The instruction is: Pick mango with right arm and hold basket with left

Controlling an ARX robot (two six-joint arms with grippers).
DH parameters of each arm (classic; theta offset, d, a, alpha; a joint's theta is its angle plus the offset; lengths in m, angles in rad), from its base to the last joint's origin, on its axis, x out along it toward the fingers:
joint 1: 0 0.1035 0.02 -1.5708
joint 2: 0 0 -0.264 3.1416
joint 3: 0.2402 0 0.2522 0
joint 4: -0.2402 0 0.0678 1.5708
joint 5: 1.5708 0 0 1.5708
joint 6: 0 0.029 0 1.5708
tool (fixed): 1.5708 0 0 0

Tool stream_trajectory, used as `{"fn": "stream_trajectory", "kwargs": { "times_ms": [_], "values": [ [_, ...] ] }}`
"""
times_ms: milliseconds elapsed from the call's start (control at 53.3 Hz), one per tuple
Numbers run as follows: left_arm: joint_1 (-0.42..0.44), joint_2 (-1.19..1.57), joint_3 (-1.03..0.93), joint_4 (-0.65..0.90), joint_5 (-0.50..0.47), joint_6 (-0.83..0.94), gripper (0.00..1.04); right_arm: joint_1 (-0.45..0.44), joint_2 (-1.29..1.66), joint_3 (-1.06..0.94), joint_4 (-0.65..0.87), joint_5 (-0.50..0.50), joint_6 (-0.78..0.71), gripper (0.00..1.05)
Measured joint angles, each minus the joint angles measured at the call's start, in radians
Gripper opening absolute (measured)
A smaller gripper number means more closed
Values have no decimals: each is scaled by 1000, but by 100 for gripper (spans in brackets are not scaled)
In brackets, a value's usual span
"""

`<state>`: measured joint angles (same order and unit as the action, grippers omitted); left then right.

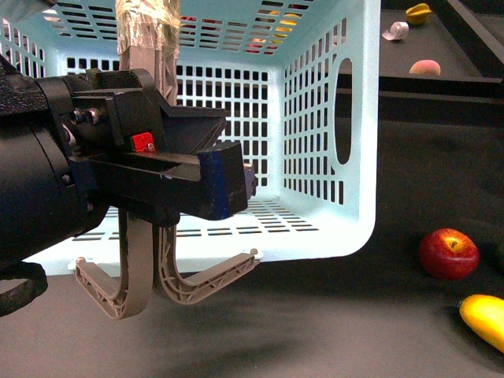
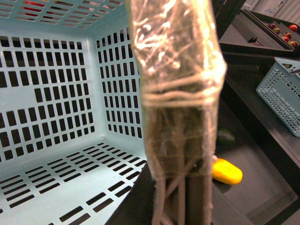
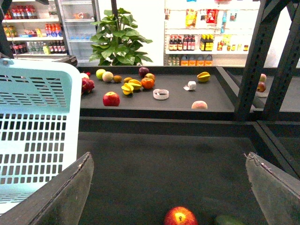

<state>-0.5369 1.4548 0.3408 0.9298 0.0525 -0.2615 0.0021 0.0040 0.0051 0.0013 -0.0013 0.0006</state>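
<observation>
Close up, the left fingers (image 1: 223,179), blue and black, pinch the taped grey-brown handle (image 1: 146,31) of the turquoise basket (image 1: 354,157), which is tipped with its opening toward the front camera. Beside the basket the right fingers (image 3: 70,197) are spread wide, nothing between them. The mango (image 1: 485,318) lies on the dark worktop (image 1: 331,315) right of the basket, apart from it, a red apple (image 1: 449,253) nearer the basket

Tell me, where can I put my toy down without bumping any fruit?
The dark table is bare in front of the basket, from its hanging handles across to the red apple and mango. Inside the basket is bare too. The back shelf is crowded with fruit.
</observation>
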Motion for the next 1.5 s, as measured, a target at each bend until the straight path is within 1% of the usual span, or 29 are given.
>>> {"fn": "stream_trajectory", "kwargs": {
  "times_ms": [1257, 1332, 1369, 1463, 1501],
  "values": [
    [0, 0, 0, 0, 0, 0, 8, 0, 0, 0, 0, 0, 0, 97],
    [0, 0, 0, 0, 0, 0, 8, 26, 45, 26, -80, 112, 53, 97],
    [0, 0, 0, 0, 0, 0, 8, 26, 91, 33, -92, 135, 88, 97],
    [0, 0, 0, 0, 0, 3, 8, -25, 194, 33, -58, 80, 115, 97],
    [0, 0, 0, 0, 0, 4, 8, -60, 248, 33, -22, 44, 116, 97]
  ]
}}
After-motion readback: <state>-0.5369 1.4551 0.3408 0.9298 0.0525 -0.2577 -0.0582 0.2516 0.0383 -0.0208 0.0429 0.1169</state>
